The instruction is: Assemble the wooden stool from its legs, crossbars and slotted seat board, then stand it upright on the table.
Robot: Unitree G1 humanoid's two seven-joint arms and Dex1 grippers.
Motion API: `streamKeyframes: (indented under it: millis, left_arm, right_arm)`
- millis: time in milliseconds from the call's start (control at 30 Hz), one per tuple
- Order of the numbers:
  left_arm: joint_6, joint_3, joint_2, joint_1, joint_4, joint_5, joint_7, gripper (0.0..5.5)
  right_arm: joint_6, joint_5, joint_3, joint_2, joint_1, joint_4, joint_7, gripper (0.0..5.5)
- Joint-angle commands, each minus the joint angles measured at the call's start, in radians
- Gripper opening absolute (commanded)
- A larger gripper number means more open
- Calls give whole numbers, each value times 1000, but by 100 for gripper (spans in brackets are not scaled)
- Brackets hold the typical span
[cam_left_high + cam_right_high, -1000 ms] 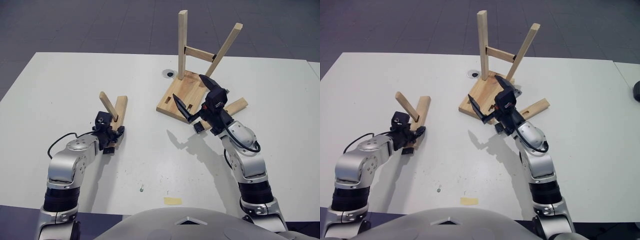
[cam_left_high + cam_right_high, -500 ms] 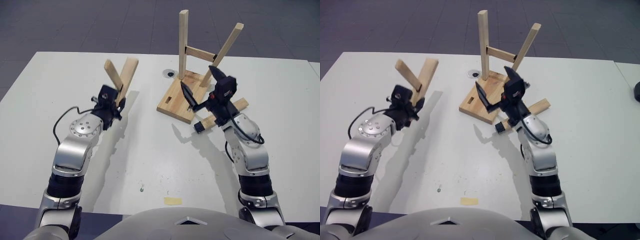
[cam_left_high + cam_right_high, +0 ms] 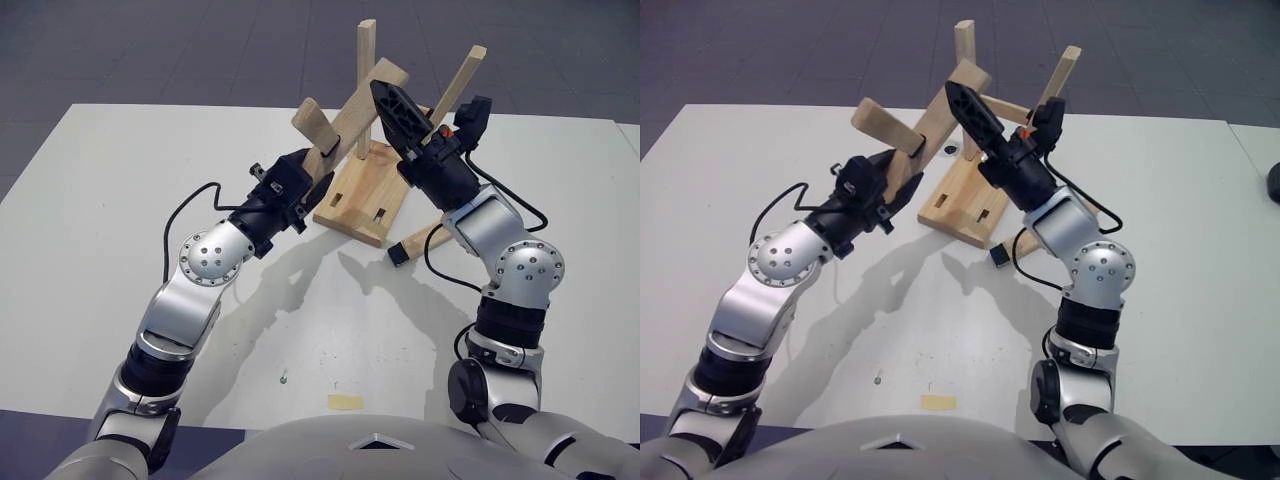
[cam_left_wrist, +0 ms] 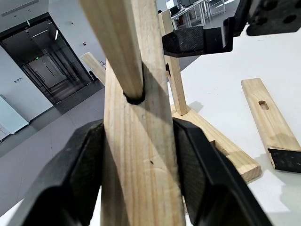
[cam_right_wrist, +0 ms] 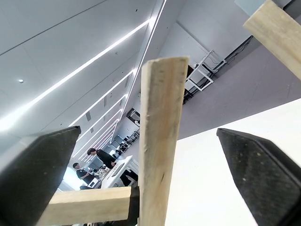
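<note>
My left gripper (image 3: pixel 293 190) is shut on a wooden leg (image 3: pixel 352 112) that has a crossbar stub (image 3: pixel 311 121) sticking out of it. It holds this piece tilted in the air over the slotted seat board (image 3: pixel 365 200). In the left wrist view the leg (image 4: pixel 136 155) sits tight between both pads. Two joined legs (image 3: pixel 366 75) rise from the board's far side. My right gripper (image 3: pixel 429 96) hangs open beside the held leg's top end. In the right wrist view a leg (image 5: pixel 160 141) stands between its spread fingers, untouched. A loose leg (image 3: pixel 428 237) lies on the table under the right arm.
The white table (image 3: pixel 120 180) has free room to the left and in front of the board. A yellow slip (image 3: pixel 346 402) and a small screw (image 3: pixel 284 378) lie near the front edge. Dark floor lies beyond the far edge.
My left gripper has lifted the leg piece off the table's left side and carried it right, over the seat board. My right gripper rose from beside the loose leg to the legs' tops.
</note>
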Motion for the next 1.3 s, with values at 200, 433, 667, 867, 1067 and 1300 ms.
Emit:
streamKeyframes:
  millis: [200, 433, 667, 867, 1067, 1300]
  left_arm:
    - [8, -27, -3, 4, -51, 59, -39, 208]
    - [-7, -31, -17, -22, -19, 64, -78, 208]
    - [8, -10, -56, -14, -17, 50, -72, 208]
    - [15, 0, -71, 13, -32, 71, -53, 208]
    - [21, 7, -77, 2, -17, 77, -52, 257]
    - [84, 285, -101, 40, -31, -6, 30, 376]
  right_arm:
    - [-14, -26, 42, 4, -19, 11, -8, 408]
    - [-72, -13, 24, 23, 31, -44, -23, 306]
    - [-98, -35, 35, 7, 54, -52, -10, 175]
    - [-101, -50, 34, -2, 35, -26, -8, 109]
    - [-124, -65, 22, 0, 52, -41, -24, 107]
    - [-246, -250, -72, -45, 110, 11, -141, 100]
